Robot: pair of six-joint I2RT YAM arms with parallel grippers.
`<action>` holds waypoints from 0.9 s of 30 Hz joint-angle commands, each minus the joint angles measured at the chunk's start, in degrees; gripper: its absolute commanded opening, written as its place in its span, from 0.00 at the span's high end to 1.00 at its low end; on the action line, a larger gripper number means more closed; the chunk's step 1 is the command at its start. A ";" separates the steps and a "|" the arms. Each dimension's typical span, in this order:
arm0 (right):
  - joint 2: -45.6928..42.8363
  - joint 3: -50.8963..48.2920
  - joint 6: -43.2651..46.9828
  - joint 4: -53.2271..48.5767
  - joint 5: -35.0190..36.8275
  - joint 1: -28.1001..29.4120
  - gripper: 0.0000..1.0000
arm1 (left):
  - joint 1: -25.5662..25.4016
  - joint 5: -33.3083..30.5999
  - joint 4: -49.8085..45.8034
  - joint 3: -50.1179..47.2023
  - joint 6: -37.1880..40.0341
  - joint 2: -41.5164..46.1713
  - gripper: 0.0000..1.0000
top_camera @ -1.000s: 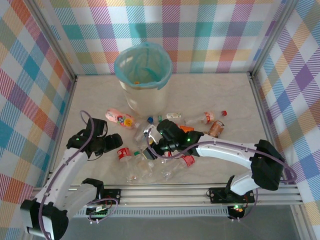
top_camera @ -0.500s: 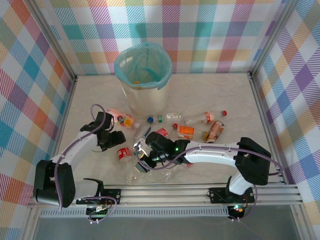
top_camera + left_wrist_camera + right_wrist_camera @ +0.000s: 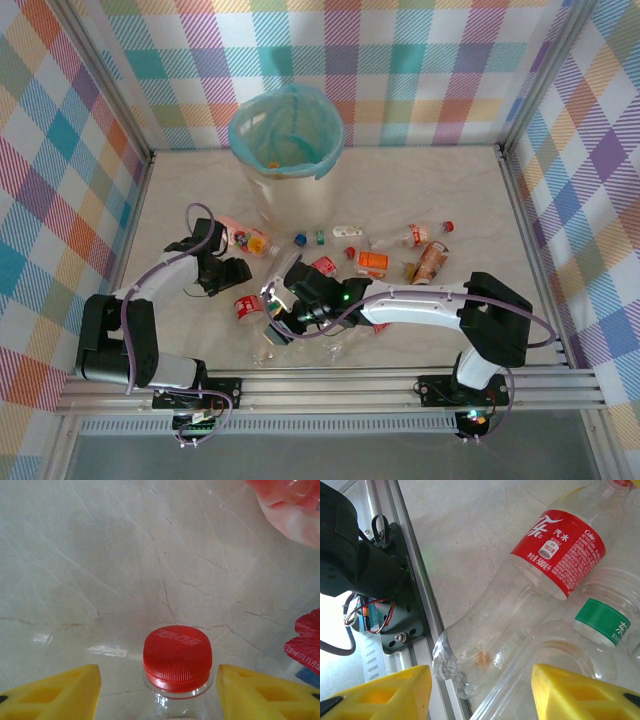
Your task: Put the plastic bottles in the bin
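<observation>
Jaws on the left have narrowed, flanking red-capped bottle (image 3: 177, 657); right jaws apart.

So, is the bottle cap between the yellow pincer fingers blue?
No, the cap sitting between the two yellow fingers is bright red.

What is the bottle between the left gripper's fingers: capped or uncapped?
Capped: in the left wrist view a red cap sits on the neck of the clear bottle.

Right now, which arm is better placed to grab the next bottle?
Left: its open jaws flank the red-capped clear plastic bottle squarely. The right's jaws sit off-centre over overlapping bottles.
</observation>
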State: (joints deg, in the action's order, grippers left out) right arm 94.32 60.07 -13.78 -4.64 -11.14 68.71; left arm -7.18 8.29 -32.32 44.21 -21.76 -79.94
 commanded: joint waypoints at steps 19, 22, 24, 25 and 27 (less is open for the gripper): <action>2.40 3.59 -1.39 0.43 -0.06 0.37 0.43 | 0.76 0.07 0.84 1.92 0.71 0.76 0.81; 1.31 3.34 -1.27 0.78 1.08 0.37 0.43 | 0.69 -0.97 -0.60 2.61 1.02 2.90 0.84; 0.67 3.47 -1.16 0.92 1.63 0.35 0.43 | 0.71 -2.26 -1.80 3.09 1.06 4.82 0.86; 0.44 3.56 -1.00 1.04 1.82 0.37 0.43 | 0.68 -3.04 -2.49 3.48 1.06 6.15 0.88; 0.11 4.40 -0.24 0.56 2.08 0.37 0.43 | 0.76 -4.71 -4.19 4.43 0.80 8.94 0.94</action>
State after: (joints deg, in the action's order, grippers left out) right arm 96.07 62.26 -15.44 -4.16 -9.82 68.73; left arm -7.03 6.35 -33.19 46.04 -21.41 -75.00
